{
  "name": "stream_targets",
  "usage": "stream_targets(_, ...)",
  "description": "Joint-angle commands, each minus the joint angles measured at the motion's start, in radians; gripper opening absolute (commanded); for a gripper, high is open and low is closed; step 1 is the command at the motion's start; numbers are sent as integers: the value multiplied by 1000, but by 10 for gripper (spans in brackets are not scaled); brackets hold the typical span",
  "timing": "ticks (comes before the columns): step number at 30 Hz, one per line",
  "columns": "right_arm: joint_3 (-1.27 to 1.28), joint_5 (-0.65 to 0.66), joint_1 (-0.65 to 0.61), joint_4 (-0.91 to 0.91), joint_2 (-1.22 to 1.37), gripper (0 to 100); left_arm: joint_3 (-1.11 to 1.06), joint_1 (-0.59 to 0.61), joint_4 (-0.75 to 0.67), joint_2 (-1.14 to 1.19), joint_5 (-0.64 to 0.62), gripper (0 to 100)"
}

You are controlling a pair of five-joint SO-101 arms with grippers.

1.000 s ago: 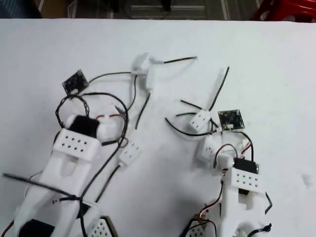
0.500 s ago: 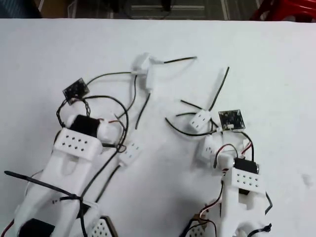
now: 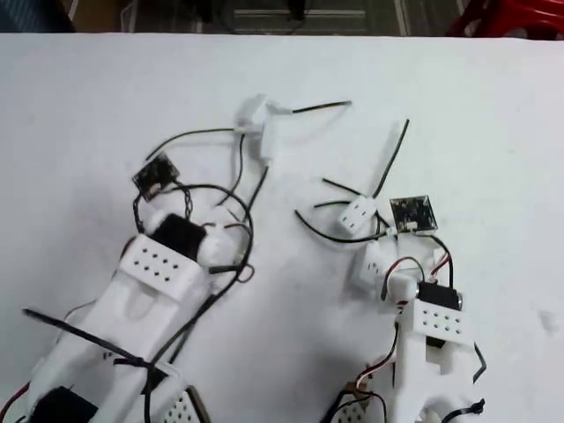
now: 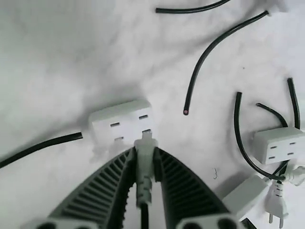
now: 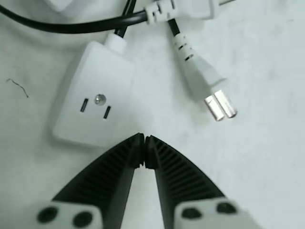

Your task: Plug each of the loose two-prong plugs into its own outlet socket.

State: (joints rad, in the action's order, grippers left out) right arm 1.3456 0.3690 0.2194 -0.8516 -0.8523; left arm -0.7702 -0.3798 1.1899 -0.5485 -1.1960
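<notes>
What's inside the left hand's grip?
A white plug, clamped in the left hand, tip against the white outlet socket. Prongs are covered, so whether they are inserted can't be seen.

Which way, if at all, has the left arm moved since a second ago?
Yes: the left arm shifted rightward, toward the outlet block, which stayed put.

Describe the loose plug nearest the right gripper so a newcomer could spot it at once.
Find the right gripper, tips shut over the white table. Just beyond them lie an outlet and, beside it, the plug. The plug alone has two bare metal prongs; the outlet has slots.
</notes>
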Motion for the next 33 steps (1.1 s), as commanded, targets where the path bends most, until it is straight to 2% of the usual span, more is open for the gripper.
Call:
stream_targets(1,-5,-11,4,12,-15,19,-74,7,-133,-16,-8,27)
stream_targets(5,-5,-11,4,12,-15,19,-127,10,-192,-16,-8,27)
stream_targets(20,-5,-11,4,12,-13,19,-132,8,-169,-10,-74,28)
stream_targets(25,-5,-11,4,12,-12,19,-94,12,-233,156,-77,28)
stream_targets(29,-5,-11,4,12,-12,19,58,4,-75,314,-72,28)
stream_targets(33,-5,-11,4,12,-12,19,141,4,-21,424,-72,28)
